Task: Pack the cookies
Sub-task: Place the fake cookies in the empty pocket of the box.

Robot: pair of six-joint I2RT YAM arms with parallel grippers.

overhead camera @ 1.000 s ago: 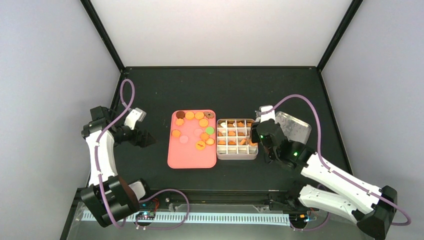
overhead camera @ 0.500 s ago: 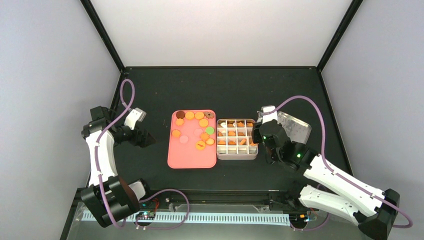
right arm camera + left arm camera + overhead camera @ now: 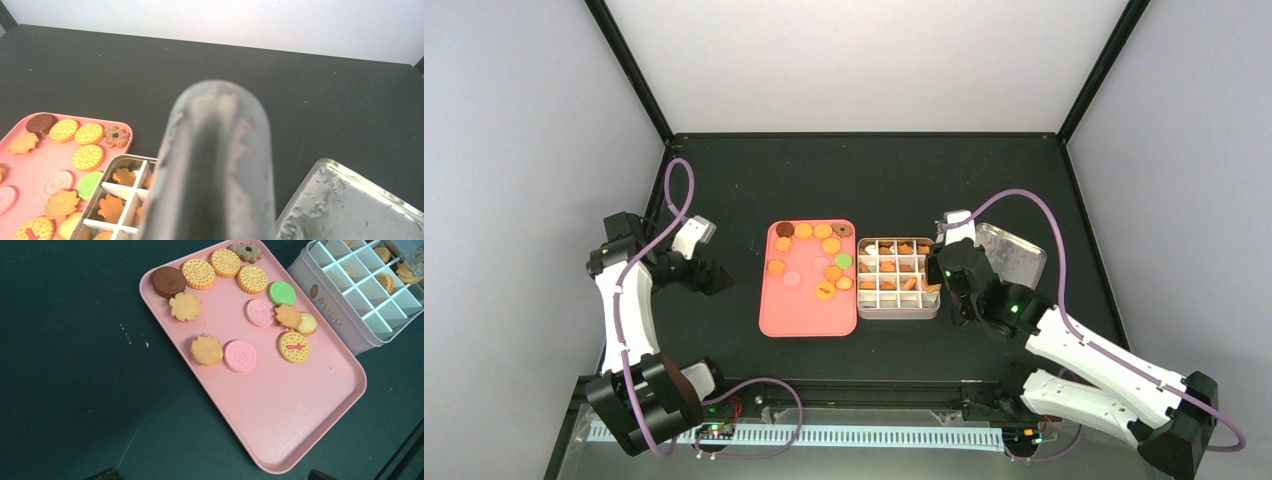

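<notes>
1. The right end effector [image 3: 946, 282] hangs over the right-hand edge of the pale rectangular tin [image 3: 898, 312], which has a white grid insert. It is closed on the handle of the dull grey metal tongs [image 3: 215, 165], which fill its wrist view. I cannot tell whether the tips carry anything.
2. The cookies [image 3: 292, 346] are small flat discs and flower shapes in orange, pink, green and brown. Most lie on the far half of the pink plastic tray [image 3: 300, 430], just beside the tin, and others sit in the grid cells.
3. The step in hand looks like working the tongs at the right-hand cells. Centre the tips over one cell, clear of the dividers. Go low before easing the squeeze, so a cookie drops flat rather than across a wall.
4. Lift straight up before crossing to the tray, because a dragged tip could shift the light insert.
5. Steer clear of the silvery metal lid [image 3: 1016, 255] lying just right of the tin.
6. The left end effector [image 3: 711, 277] stands fully open and empty, left of the tray. That spot suits it, being out of the tongs' path.
</notes>
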